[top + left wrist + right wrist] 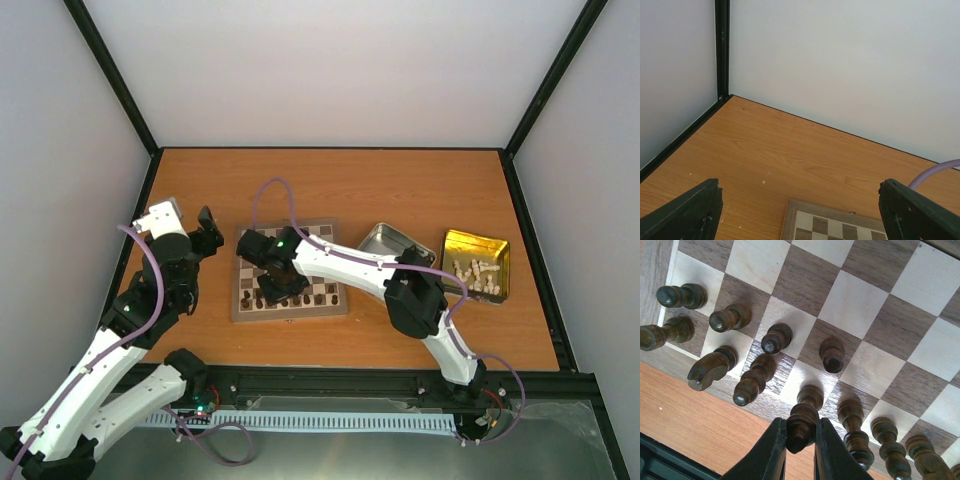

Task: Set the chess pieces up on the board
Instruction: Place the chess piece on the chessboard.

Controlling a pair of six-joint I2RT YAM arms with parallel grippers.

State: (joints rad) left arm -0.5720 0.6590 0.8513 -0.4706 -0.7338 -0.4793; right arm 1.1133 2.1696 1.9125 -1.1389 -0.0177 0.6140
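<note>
Our right end effector (801,432) is pinched on a dark piece (801,420), long axis in line with the fingers, foot over the edge row of the board (875,305) directly below. Its dark neighbours (763,380) stand alongside and beyond. Our left end effector (800,200) hangs spread, empty, farther off. Only the top view shows us cream pieces (478,272) in the gold tin (465,243), far right.

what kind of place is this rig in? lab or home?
Likely a lab test cell, not a home: blank white walls and black frame posts box in a wooden tabletop; left arm and right arm sit mounted on a rail; props are the chessboard, silver tin, gold tin.
</note>
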